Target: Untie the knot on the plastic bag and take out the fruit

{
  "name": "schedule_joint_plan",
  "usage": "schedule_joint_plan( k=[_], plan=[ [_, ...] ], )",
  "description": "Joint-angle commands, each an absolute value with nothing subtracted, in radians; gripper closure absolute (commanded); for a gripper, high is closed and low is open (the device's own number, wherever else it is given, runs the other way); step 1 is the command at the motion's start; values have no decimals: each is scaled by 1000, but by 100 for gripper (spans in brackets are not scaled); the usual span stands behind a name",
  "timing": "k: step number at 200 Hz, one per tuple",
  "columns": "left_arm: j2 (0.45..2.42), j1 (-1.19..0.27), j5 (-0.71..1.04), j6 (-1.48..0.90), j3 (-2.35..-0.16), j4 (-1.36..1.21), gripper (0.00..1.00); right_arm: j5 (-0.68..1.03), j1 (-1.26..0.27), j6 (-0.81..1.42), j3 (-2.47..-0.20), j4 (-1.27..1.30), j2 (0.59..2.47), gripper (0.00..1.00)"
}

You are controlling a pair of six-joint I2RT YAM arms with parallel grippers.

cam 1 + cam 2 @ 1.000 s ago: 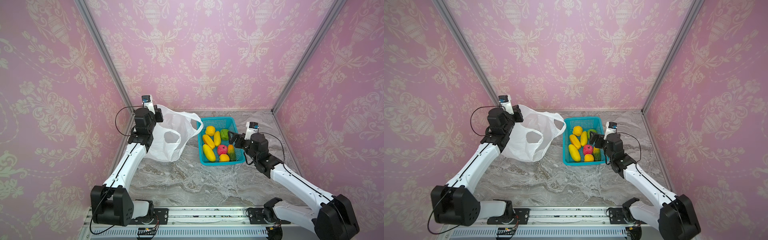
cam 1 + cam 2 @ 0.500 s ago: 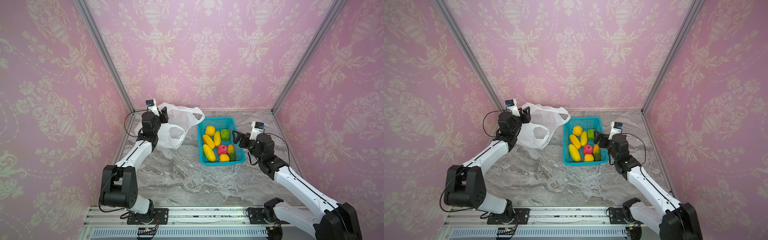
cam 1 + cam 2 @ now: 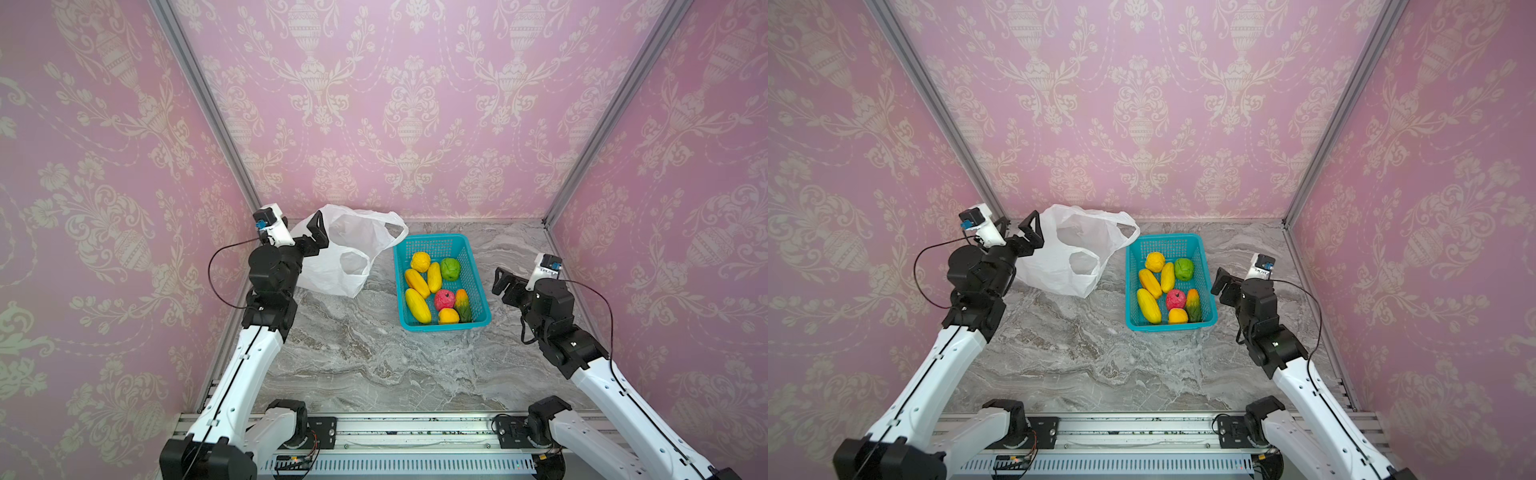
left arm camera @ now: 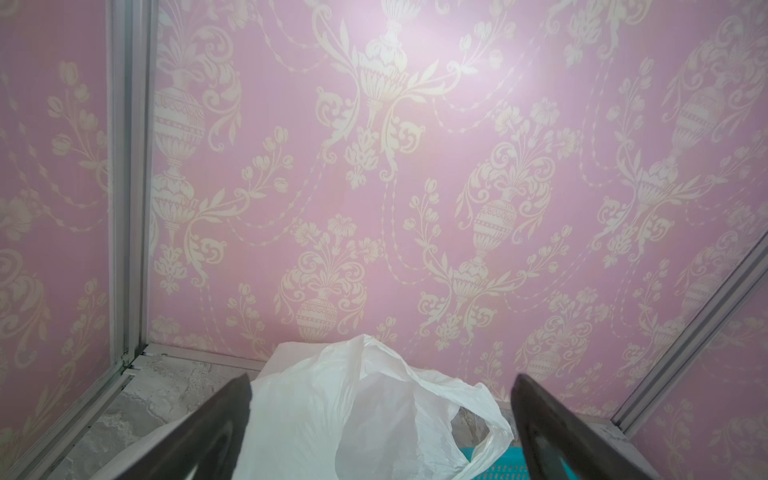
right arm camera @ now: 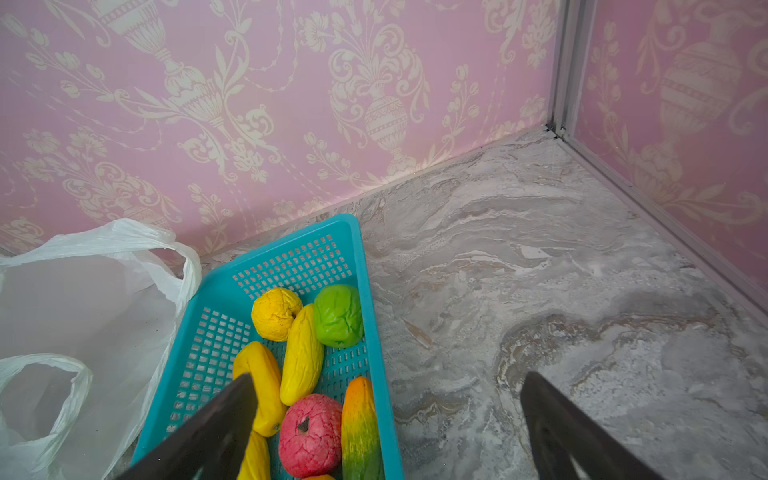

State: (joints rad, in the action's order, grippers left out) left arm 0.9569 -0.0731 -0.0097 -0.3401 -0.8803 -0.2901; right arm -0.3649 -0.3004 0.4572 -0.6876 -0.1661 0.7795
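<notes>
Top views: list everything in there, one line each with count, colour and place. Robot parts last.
plastic bag: one, white, back left of the table, beside the basket
basket: one, teal, back centre-right
fruit: eight, yellow, orange, green, red, all in the basket
table: one, grey marble, underneath all
walls: three, pink patterned, around the table
left gripper: one, black fingers open, at the bag
right gripper: one, black fingers open, right of the basket

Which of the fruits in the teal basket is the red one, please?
The round red-pink fruit, beside the orange-green oblong fruit near the front end of the teal basket; all others are yellow, orange or green.
</notes>
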Motion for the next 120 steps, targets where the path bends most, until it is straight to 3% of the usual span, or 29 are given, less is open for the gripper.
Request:
schedule_joint_plan(
  k=[1,28,53,79,91,108,120],
  plan=[
    [813,-66,-168,-376,-793,-63,1,-453,-295,391,-649,-205,698,0],
    [631,-64,-333,-374,-626,45,1,-389,-293,304,-425,59,564,0],
    [524,-64,-437,-391,-403,8,1,-484,-287,241,-288,184,543,0],
    [525,-64,-533,-389,-158,-206,1,-663,-276,157,-245,298,689,0],
    [523,-61,-577,-392,-152,-196,1,-717,-262,147,-234,357,771,0],
    [535,-63,-484,-203,-119,-332,3,-702,-230,155,-211,478,882,0],
    [592,-62,-535,-214,-91,-379,1,-674,-198,172,-187,608,986,0]
  ],
)
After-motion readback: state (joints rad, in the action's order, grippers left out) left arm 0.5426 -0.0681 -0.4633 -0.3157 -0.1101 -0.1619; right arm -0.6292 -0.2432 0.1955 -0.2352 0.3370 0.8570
